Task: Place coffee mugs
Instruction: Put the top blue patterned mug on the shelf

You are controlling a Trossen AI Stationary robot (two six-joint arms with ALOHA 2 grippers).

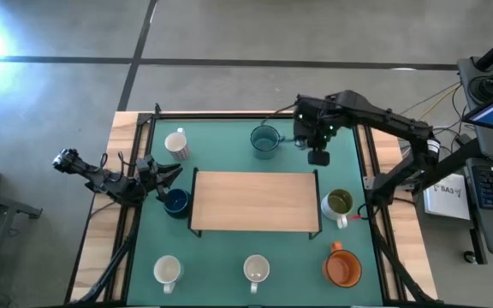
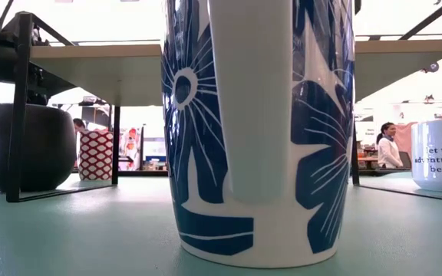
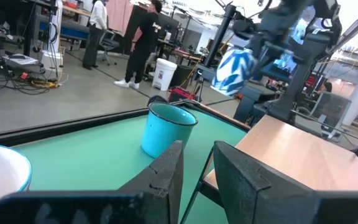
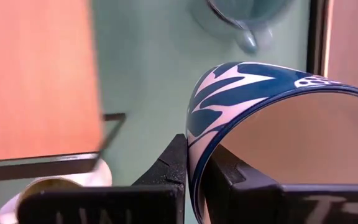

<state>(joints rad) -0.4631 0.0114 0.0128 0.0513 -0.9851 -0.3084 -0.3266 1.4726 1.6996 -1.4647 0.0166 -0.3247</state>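
Around the wooden riser (image 1: pixel 255 200), mugs are sitting: three (image 1: pixel 256 269) before it, two (image 1: pixel 175 202) left, one (image 1: pixel 339 204) right, another (image 1: pixel 264 139) behind.

The bare top of the low wooden shelf (image 1: pixel 253 199) at the middle of the green tabletop (image 1: pixel 221 257) offers open room. Around it stand obstacles: a teal enamel mug (image 1: pixel 264 139) behind, a navy mug (image 1: pixel 176 202) at its left edge, an olive-lined white mug (image 1: pixel 338 204) at its right (close beside the frame).
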